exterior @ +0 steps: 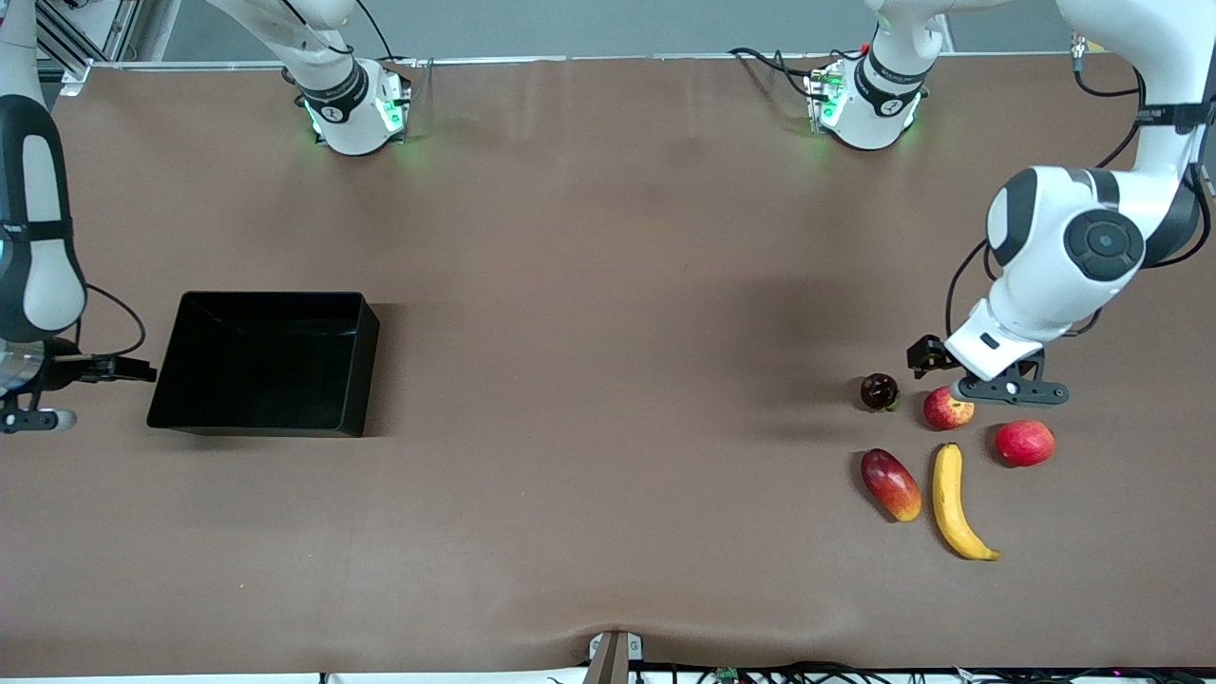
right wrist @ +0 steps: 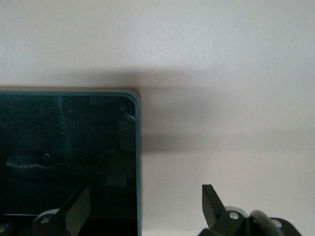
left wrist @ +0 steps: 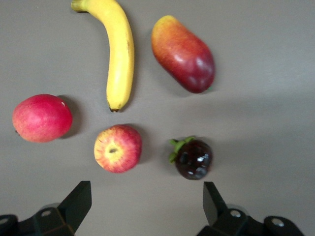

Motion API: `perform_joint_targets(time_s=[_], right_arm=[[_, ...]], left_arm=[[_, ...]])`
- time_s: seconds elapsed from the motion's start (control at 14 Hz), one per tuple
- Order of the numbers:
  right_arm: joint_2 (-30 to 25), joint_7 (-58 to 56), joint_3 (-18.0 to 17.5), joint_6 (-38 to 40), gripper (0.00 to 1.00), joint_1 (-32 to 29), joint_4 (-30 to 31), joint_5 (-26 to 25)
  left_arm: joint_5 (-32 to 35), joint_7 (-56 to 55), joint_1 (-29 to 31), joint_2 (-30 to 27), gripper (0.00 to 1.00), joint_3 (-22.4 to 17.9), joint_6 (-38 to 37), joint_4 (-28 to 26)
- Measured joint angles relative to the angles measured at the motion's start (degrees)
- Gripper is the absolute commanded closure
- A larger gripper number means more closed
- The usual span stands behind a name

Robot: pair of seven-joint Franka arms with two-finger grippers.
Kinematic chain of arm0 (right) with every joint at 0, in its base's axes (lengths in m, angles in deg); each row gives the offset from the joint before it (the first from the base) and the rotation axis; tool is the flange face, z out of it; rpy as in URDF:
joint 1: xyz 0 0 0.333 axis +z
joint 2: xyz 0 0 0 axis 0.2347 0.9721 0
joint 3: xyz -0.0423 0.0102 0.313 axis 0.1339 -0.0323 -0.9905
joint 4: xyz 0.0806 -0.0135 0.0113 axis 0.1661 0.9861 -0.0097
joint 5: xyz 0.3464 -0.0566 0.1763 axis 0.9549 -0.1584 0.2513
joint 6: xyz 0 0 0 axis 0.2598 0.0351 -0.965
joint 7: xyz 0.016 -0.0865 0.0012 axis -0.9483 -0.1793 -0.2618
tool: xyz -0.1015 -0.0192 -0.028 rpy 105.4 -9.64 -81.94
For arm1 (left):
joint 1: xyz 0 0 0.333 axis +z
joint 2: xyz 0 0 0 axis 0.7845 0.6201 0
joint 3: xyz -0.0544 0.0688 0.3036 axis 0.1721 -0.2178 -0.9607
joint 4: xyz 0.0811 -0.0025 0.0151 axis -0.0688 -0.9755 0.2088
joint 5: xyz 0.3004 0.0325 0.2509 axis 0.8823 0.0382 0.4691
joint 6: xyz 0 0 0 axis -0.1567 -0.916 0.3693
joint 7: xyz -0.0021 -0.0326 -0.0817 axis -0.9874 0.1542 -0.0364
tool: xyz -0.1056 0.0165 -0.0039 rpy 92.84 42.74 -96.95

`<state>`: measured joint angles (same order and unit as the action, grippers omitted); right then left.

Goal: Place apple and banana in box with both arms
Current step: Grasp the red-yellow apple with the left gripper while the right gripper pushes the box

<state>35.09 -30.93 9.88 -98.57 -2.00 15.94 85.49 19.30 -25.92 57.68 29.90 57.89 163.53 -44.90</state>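
**Fruit cluster under the left gripper, box at the right arm's end**

Front view: the left gripper (exterior: 1009,388) hangs just over the apple (exterior: 948,408). Around the apple lie a dark maroon fruit (exterior: 879,391), a plain red fruit (exterior: 1024,443), a red-and-yellow mango-like fruit (exterior: 890,484) and the banana (exterior: 958,503); the banana is nearer the camera than the apple, between the mango-like fruit and the red fruit. The black box (exterior: 266,363) stands well apart, toward the right arm's end of the table (exterior: 608,285), with nothing in it. The right gripper (exterior: 33,418) is moving beside the box.

Left wrist view: fingers (left wrist: 78,199) spread wide, holding nothing; the apple (left wrist: 118,148) lies close between the maroon fruit (left wrist: 193,158) and the red fruit (left wrist: 42,118), near the banana's (left wrist: 118,51) tip.

Right wrist view: fingers (right wrist: 78,206) spread apart, one over the box's corner (right wrist: 137,147).
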Motion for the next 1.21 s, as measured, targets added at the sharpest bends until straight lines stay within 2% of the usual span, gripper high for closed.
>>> perform_joint_targets(time_s=[0.07, 0.14, 0.21, 0.29, 0.36, 0.5, 0.71, 1.07, 1.21], right_arm=[[0.01, -0.17, -0.19, -1.88, 0.23, 0.04, 1.59, 0.03], [0.02, -0.49, -0.32, -3.38, 0.39, 0.05, 3.05, 0.03], [0.03, -1.04, -0.35, -4.27, 0.5, 0.05, 4.1, 0.03], [0.03, -1.46, -0.36, -4.63, 0.57, 0.05, 4.7, 0.03], [0.02, -1.62, -0.37, -4.72, 0.68, 0.05, 5.02, 0.03], [0.02, -2.31, -0.36, -4.75, 0.84, 0.03, 5.52, 0.03], [0.02, -4.73, -0.33, -4.74, 1.0, 0.0, 5.69, 0.04], [-0.14, -5.76, -0.39, -4.15, 1.0, -0.01, 5.5, 1.08], [-0.79, -5.89, -0.69, 1.91, 1.0, 0.41, 3.39, 5.19]], left_arm=[[0.0, 1.17, 1.22, 1.38, 0.0, -0.05, 1.63, -0.08], [0.0, 1.82, 2.35, 2.86, 0.0, -0.08, 2.94, -0.07], [0.0, 2.3, 3.07, 4.19, 0.0, -0.07, 3.86, -0.03], [0.0, 2.45, 3.37, 5.35, 0.0, -0.08, 4.44, 0.01], [0.0, 2.45, 3.4, 6.31, 0.0, -0.06, 5.07, 0.07], [0.05, 2.45, 3.28, 7.65, 0.0, 0.1, 5.71, 0.17], [0.24, 2.48, 3.26, 8.93, 0.0, 0.12, 6.44, 0.21], [1.75, 3.1, 3.29, 10.95, 0.0, -0.07, 8.53, 0.73], [4.17, 3.37, 3.8, 11.91, 0.0, -0.33, 8.69, 1.5]])
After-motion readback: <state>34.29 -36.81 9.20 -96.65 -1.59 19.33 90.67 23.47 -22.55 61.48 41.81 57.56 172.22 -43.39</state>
